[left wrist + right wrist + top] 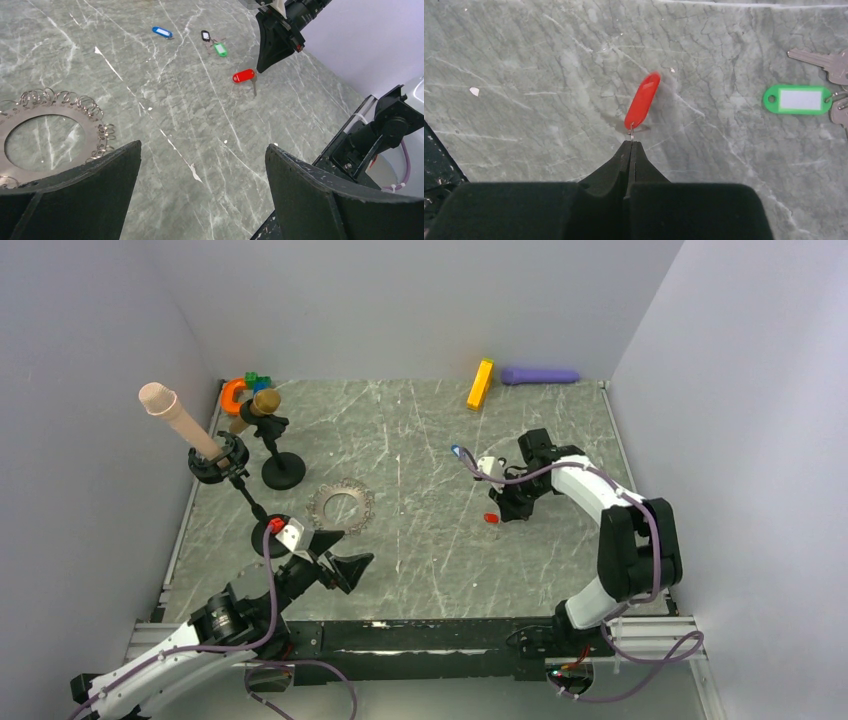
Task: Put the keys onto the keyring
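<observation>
the keyring (50, 106) lies flat on the grey stone table (420, 560). it is a silver ring with a hole in the middle and lots of little wire loops around its edge. the left gripper (203, 145) hangs just beside the keyring, on the side nearer the arm bases, and its two black fingers stand wide apart. all four keys are well apart from the keyring, over on the right arm's side of it. the red key (642, 101) is there, right under the right gripper (630, 145). that gripper's two fingers are pressed tight together into one point. the tiny wire loop on the red key meets that point, but i cannot tell if the fingers really pinch it. the green key (798, 99) and the black key (205, 35) lie close together past the red key, farther from the keyring, with silver metal keys bunched by them. the blue key (162, 32) lies alone on that same side of the keyring, more toward the back wall. a black stand with a round base (283, 472) is near the keyring, on its back side. an orange block (480, 385) and a purple stick (540, 375) lie far from the keyring, by the back wall.
</observation>
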